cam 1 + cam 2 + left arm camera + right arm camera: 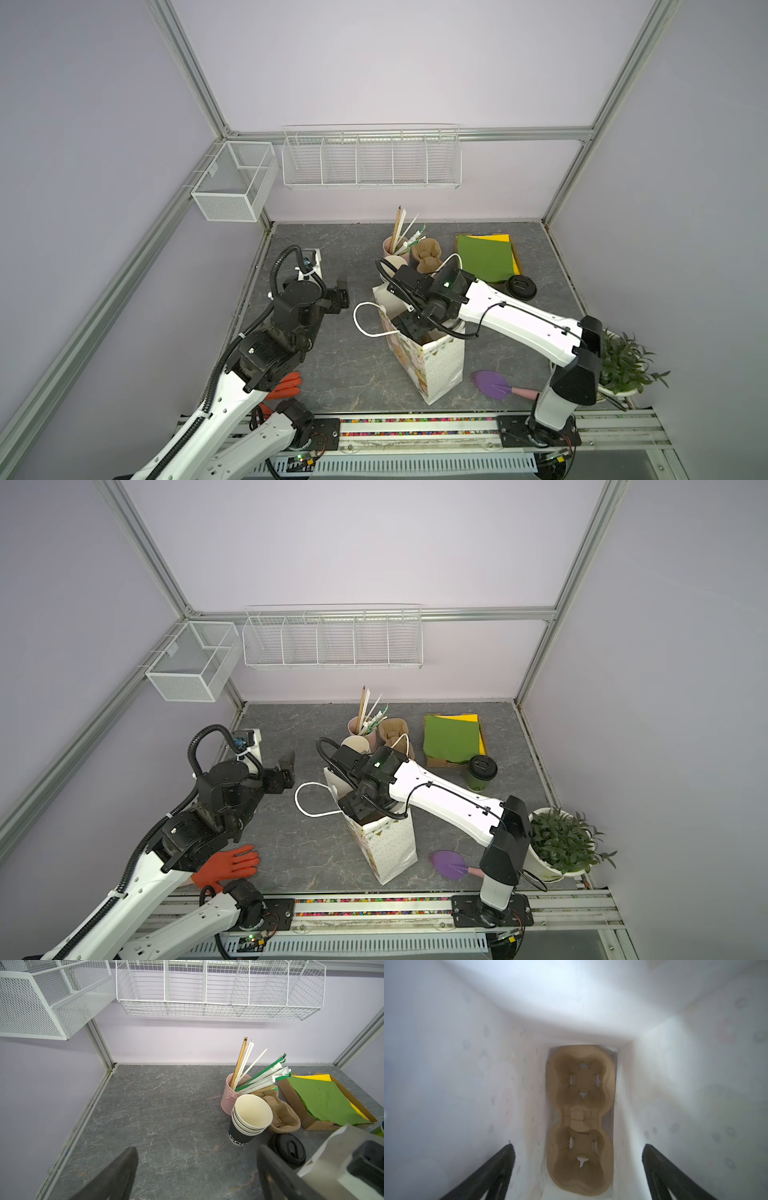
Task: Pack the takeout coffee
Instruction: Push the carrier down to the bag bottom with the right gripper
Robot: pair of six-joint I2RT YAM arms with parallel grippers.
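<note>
a: where's the takeout coffee (482, 773)?
b: upright on the table (311, 854), beside the box of green sheets (451, 737), outside the bag (390, 845).
a: and the jaws?
b: right gripper (577, 1147) spread inside the bag above a cup carrier (580, 1105); left gripper (197, 1148) spread over the table.

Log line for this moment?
left gripper: open, empty | right gripper: open inside white paper bag | brown pulp two-cup carrier: on bag floor | dark-green lidded paper cup: on grey table
</note>
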